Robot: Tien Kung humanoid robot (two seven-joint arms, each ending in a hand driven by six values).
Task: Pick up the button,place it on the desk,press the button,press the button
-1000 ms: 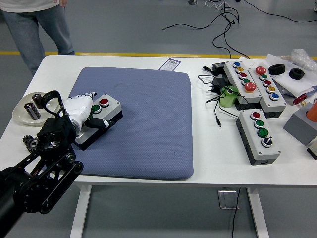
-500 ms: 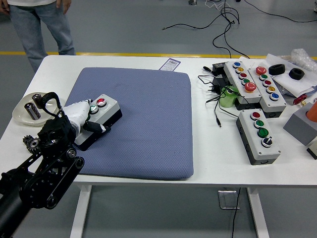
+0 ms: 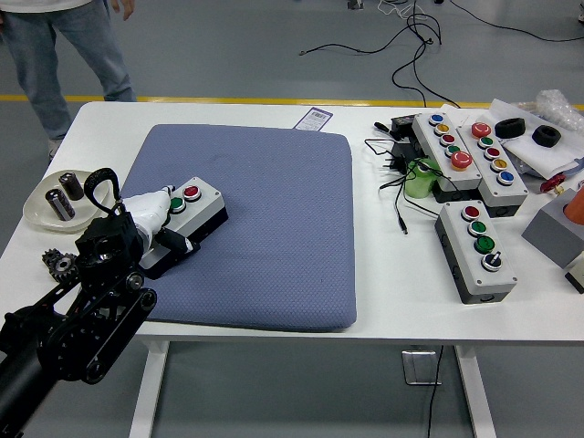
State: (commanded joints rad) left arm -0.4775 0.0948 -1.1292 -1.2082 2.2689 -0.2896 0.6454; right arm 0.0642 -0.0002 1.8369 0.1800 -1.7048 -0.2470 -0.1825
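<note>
Left hand [image 3: 151, 217]: since 0.5 s ago your white-gloved fingers slid back, resting on the grey 2-button box.
Grey 2-button box [image 3: 187, 222]: green button uncovered, position on blue pad [image 3: 274, 219] slightly shifted toward the front right.

Blue-grey square padded mat [image 3: 265, 219] on centre of white table [image 3: 383, 292]. Grey two-button control box [image 3: 187, 219] on mat toward 9 o'clock, left hand [image 3: 151, 219] against its 9 o'clock end. White oval dish [image 3: 41, 212] off mat at 9 o'clock. Grey three-button box [image 3: 476, 251] at 3 o'clock; two long multi-button boxes [image 3: 465, 155] toward 1 o'clock.
</note>
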